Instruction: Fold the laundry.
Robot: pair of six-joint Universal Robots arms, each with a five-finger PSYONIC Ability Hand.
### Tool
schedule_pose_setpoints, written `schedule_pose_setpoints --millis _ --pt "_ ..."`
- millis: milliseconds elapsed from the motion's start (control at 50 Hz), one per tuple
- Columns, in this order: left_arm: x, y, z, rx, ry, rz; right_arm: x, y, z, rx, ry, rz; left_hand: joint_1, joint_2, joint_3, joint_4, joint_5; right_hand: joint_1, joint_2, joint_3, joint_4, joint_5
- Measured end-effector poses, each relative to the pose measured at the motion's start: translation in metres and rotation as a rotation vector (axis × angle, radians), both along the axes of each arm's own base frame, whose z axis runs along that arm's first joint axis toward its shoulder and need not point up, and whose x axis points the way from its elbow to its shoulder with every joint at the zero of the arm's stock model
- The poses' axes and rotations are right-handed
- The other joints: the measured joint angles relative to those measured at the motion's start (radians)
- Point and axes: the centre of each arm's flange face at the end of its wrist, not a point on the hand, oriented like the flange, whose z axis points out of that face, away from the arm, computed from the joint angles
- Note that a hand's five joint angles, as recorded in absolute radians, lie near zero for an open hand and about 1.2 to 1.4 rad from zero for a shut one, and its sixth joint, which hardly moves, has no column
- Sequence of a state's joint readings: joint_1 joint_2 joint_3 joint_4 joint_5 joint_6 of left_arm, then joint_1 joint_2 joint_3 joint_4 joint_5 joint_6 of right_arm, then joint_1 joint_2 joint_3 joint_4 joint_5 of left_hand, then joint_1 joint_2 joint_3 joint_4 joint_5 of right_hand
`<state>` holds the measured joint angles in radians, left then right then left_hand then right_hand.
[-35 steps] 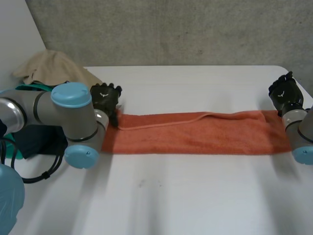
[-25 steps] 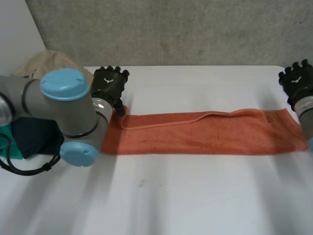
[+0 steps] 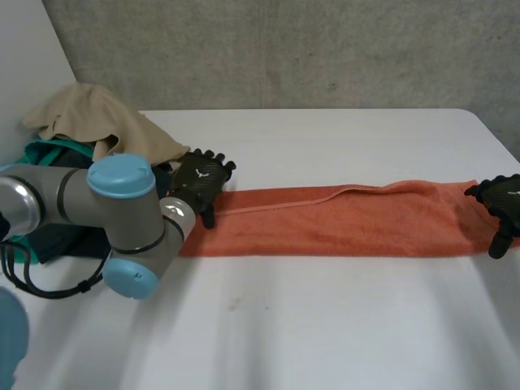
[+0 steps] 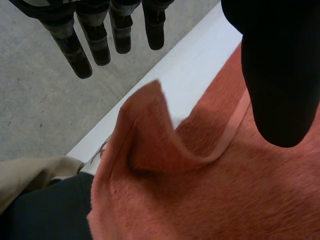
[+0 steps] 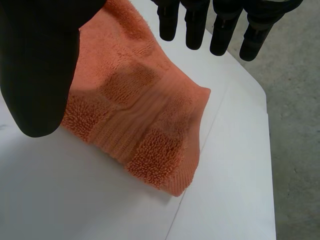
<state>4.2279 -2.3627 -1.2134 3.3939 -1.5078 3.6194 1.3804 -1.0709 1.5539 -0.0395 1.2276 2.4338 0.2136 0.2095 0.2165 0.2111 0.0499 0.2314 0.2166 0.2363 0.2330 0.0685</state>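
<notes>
Left hand [image 3: 201, 179] splayed over orange towel [image 3: 341, 223], right hand [image 3: 502, 200] likewise

We could read no text, label, brand, number or sign on anything. The nearest to one was a small white mark on the back of the black left hand [image 3: 203, 177], at about 9 o'clock in the head view. It was too small for us to make out.
</notes>
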Motion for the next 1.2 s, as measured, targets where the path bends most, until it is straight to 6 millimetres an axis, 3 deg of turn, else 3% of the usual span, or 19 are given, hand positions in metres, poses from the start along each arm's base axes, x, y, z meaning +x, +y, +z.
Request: schedule_pose_setpoints --millis 220,260,360,440,540,680,800,880,1200 --pt "-0.006 -0.039 -0.014 -0.113 -0.070 0.015 0.000 -0.002 -0.001 -0.022 0.005 -0.001 0.007 0.027 0.013 0.015 0.004 0.000 0.000 0.000 0.000 0.001" --pt "-0.006 -0.053 -0.007 -0.168 -0.063 0.035 0.000 -0.002 -0.001 -0.023 0.005 -0.001 0.017 0.037 0.025 0.030 0.012 0.000 0.000 0.000 0.000 0.001" --pt "-0.003 -0.093 0.034 -0.348 0.053 0.106 0.001 -0.001 -0.002 -0.018 0.004 0.001 0.111 0.109 0.101 0.110 0.097 0.000 0.000 0.000 0.000 0.001" --pt "-0.002 -0.103 0.049 -0.389 0.113 0.136 0.001 0.000 -0.003 -0.014 0.002 0.000 0.113 0.114 0.105 0.116 0.101 0.000 0.000 0.000 0.000 0.001" --pt "-0.001 -0.097 0.043 -0.326 0.107 0.159 0.000 0.001 -0.003 -0.009 0.000 -0.001 0.113 0.114 0.105 0.116 0.100 0.027 0.049 0.039 0.040 0.037" --pt "0.006 -0.072 0.034 -0.198 0.055 0.154 0.000 0.003 -0.003 -0.006 -0.002 0.001 0.110 0.112 0.105 0.114 0.099 0.066 0.075 0.072 0.075 0.074" --pt "-0.002 -0.026 0.026 -0.065 0.060 0.010 0.000 0.004 -0.003 -0.006 -0.002 0.003 0.110 0.112 0.103 0.114 0.097 0.066 0.075 0.072 0.075 0.074" --pt "-0.013 -0.010 0.017 -0.023 0.070 -0.083 0.002 0.004 -0.003 -0.006 -0.002 0.007 0.110 0.112 0.103 0.114 0.097 0.066 0.075 0.072 0.075 0.074" --pt "-0.033 -0.035 -0.023 -0.018 0.039 -0.118 0.002 0.004 -0.002 -0.009 0.002 0.004 0.110 0.112 0.103 0.114 0.097 0.066 0.075 0.072 0.075 0.074"
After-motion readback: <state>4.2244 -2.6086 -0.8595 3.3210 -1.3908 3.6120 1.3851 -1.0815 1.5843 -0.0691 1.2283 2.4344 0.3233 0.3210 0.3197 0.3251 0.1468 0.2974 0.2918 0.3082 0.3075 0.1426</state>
